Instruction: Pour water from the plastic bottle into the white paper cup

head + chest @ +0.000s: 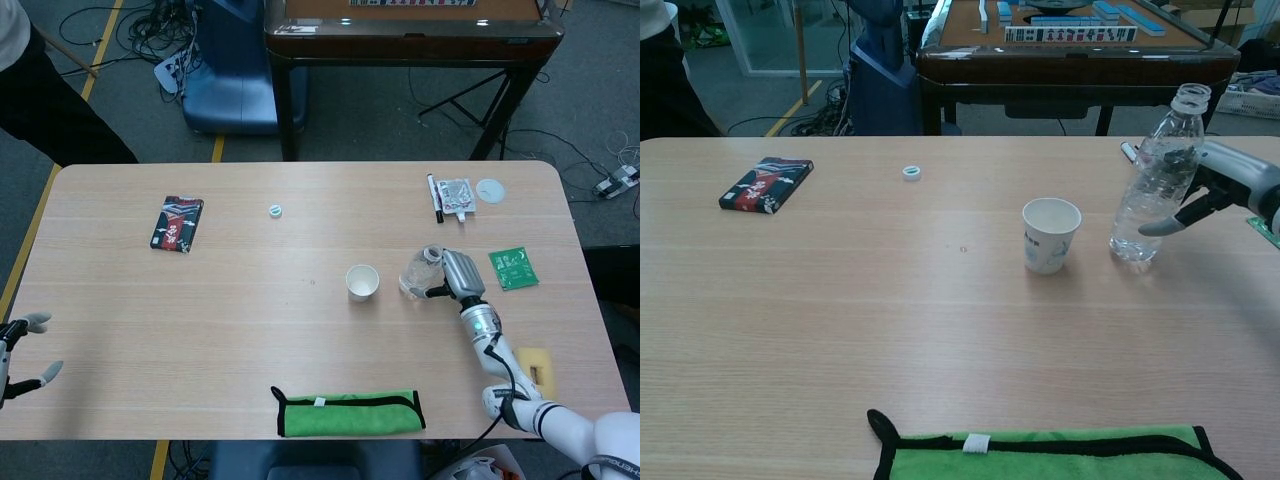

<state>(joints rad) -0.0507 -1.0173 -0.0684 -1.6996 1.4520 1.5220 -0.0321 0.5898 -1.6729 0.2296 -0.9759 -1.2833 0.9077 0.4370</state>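
The clear plastic bottle [418, 275] [1152, 190] stands upright and uncapped, just right of the white paper cup [362, 282] [1050, 233]. My right hand [460, 275] [1220, 185] grips it from the right, fingers wrapped around its body. The bottle's base looks just off the table in the chest view. The cup is upright with its mouth open. The bottle's small cap [275, 210] [911, 172] lies far to the left of the cup. At the table's left edge my left hand [20, 345] is open and holds nothing.
A green cloth [350, 412] [1050, 455] lies along the front edge. A black and red pack [177, 223] [766, 184] sits at the left. A green packet [513, 268], a yellow sponge [533, 368], a pen with a sachet [455, 195] and a white lid [490, 190] are on the right side.
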